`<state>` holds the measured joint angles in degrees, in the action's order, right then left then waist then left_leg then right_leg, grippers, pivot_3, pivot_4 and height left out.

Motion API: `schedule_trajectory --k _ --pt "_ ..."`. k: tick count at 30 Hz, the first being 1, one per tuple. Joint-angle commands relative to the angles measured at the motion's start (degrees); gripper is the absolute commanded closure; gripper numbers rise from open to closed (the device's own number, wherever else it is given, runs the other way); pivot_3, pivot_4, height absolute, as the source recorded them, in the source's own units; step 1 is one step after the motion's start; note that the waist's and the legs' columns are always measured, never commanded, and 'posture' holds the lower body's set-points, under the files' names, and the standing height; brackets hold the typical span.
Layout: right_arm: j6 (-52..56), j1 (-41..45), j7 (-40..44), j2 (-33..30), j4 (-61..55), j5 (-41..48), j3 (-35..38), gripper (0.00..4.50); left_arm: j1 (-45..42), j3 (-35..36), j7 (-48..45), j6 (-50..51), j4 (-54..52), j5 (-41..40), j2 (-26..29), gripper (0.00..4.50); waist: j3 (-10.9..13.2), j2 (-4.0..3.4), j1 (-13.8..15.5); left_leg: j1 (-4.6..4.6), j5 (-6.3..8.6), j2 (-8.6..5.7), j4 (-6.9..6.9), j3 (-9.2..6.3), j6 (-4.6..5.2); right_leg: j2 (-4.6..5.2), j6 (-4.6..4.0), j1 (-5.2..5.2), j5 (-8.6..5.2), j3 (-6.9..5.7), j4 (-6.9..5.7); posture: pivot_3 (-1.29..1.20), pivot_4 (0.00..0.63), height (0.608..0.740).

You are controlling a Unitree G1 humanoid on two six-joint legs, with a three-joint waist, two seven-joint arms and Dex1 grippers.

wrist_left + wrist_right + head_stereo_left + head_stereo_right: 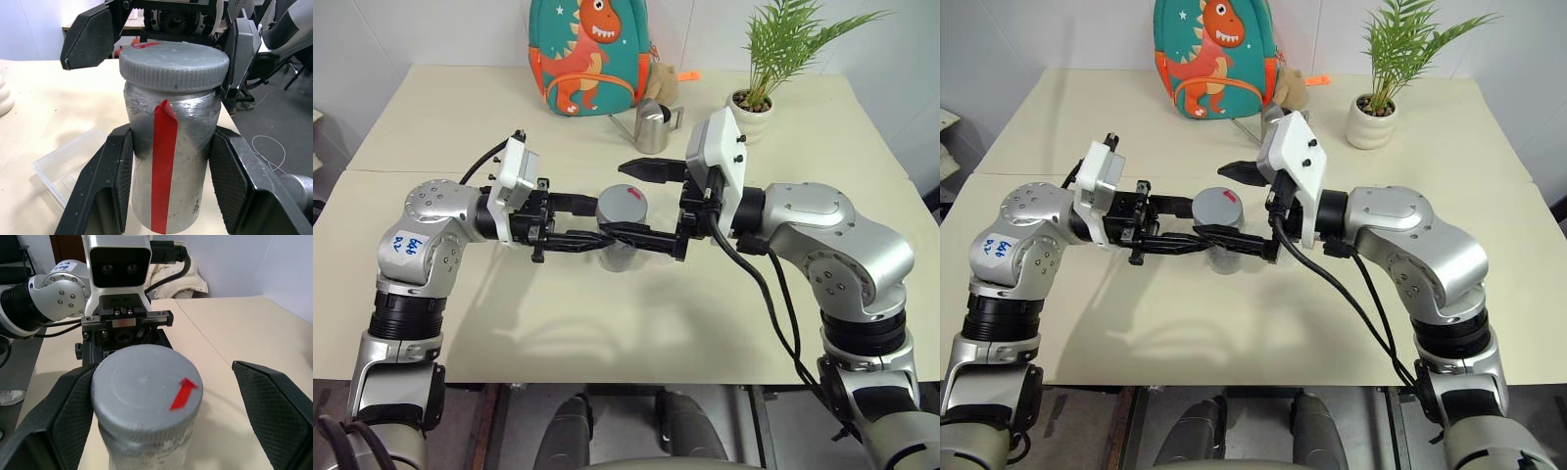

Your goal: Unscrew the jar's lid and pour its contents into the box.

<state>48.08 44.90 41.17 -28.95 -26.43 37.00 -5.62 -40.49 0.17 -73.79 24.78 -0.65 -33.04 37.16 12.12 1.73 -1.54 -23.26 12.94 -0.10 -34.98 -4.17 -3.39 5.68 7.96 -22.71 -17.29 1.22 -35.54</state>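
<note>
Held above the cream tabletop (607, 323): a small silver-grey metal jar (171, 171) with a vertical red tape strip, clamped around its body by the left gripper (171, 181), black textured fingers (120, 171) pressed on either side. Jar upright, capped by a round grey ribbed lid (146, 394) with a small red mark on top, still seated on the jar.

Facing it from the opposite side, the right gripper (651, 201), its fingers spread wide apart. Lid sat between those two fingers: one finger (73, 406) just beside or touching the lid's edge, cannot tell which; the other finger (276, 406) well apart from it. In the head views, one right finger ran above the lid and the other passed across the jar's body, level with the left fingers.

Shallow clear plastic box (73, 164) with rounded corners lay on the table below the jar. Contents hidden inside the jar.

Behind: a steel pitcher (651, 125), a teal dinosaur backpack (592, 54), a potted green plant (764, 69).
</note>
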Motion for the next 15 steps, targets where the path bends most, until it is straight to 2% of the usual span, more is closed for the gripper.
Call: schedule_trajectory --k 1,15 --pt "0.6 -0.1 -2.2 -1.9 -0.7 0.1 4.6 0.03 0.0 1.8 -1.5 -1.6 -0.3 -0.6 0.9 2.57 0.0 0.0 0.0 0.0 0.0 0.0 0.0 0.0 0.0 0.0 0.0 0.0 0.0 0.0 0.0 0.0 0.15 0.74" --pt "2.4 -1.4 -2.1 -5.0 -3.2 2.7 6.1 0.03 -0.5 2.3 -1.5 -3.2 2.7 -0.2 0.5 2.57 0.0 0.0 0.0 -0.01 0.01 0.0 0.0 0.02 0.02 0.0 0.0 0.0 0.0 0.01 0.02 0.0 0.15 0.74"
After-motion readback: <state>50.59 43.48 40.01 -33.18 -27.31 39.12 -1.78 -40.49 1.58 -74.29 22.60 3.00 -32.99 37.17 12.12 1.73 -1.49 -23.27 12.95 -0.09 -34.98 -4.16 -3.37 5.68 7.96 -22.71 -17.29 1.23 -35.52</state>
